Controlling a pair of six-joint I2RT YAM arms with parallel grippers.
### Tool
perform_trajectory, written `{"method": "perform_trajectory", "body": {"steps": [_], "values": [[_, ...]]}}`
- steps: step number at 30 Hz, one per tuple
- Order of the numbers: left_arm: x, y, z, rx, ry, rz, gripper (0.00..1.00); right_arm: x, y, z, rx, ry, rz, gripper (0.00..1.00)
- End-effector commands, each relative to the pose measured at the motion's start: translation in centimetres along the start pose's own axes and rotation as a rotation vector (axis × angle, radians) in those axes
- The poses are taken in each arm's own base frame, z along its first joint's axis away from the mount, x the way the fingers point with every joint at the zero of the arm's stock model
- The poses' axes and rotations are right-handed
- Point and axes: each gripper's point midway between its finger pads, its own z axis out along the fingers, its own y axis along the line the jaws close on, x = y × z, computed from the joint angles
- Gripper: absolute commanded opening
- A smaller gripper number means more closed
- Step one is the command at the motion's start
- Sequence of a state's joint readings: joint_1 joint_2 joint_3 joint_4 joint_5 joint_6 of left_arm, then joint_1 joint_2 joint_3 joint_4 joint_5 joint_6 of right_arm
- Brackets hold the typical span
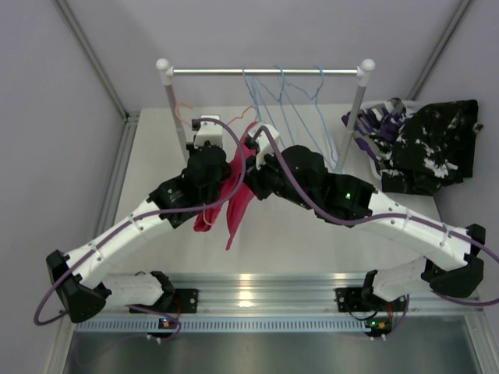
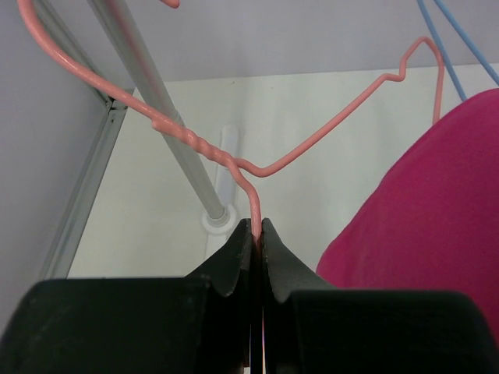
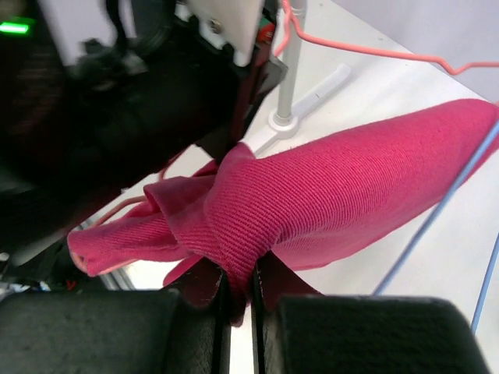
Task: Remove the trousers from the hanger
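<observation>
Left fingers [image 2: 234,261]: clenched on the wire stem of the pink hanger [image 2: 312,148], which rises from the tips toward the upper left of the left wrist view, its shoulder bending away to the upper right.

Right fingers [image 3: 281,284]: clenched on a bunched fold of the pink trousers [image 3: 335,195]. From the pinch the cloth runs toward the upper right of the right wrist view, and a shorter end trails to the left.

In the top view the trousers hang between the two arms at frame centre. Their long axis slants from upper right to lower left, well above the surface [image 1: 312,234].

The cloth lies to the right of the hanger stem, on the right arm's side. Judged from this, separation depends on drawing the cloth away from the wire while the left arm holds it fixed. Whether cloth is yet free of the hanger bar cannot be told.

Behind, blue hangers [image 1: 288,93] hang bare on the rail [image 1: 234,72]. A black pair [image 1: 433,148] and a purple pair [image 1: 374,125] lie heaped at upper right.
</observation>
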State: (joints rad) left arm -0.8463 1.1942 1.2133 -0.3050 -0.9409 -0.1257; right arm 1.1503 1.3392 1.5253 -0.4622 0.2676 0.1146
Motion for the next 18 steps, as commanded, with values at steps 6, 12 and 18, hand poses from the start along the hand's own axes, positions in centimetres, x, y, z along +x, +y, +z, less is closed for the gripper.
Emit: {"method": "perform_trajectory", "body": {"steps": [6, 12, 18], "values": [[2.0, 1.2, 0.5, -0.046, 0.042, 0.01, 0.0, -8.1, 2.8, -7.2, -0.135, -0.282, 0.057, 0.0], [2.6, 1.0, 0.6, -0.045, 0.051, 0.016, 0.0, -7.4, 2.9, -8.5, -0.151, -0.269, 0.049, 0.0], [3.0, 1.0, 0.8, -0.059, 0.049, 0.012, 0.0, -6.7, 3.3, -9.6, -0.182, -0.248, 0.032, 0.0]]}}
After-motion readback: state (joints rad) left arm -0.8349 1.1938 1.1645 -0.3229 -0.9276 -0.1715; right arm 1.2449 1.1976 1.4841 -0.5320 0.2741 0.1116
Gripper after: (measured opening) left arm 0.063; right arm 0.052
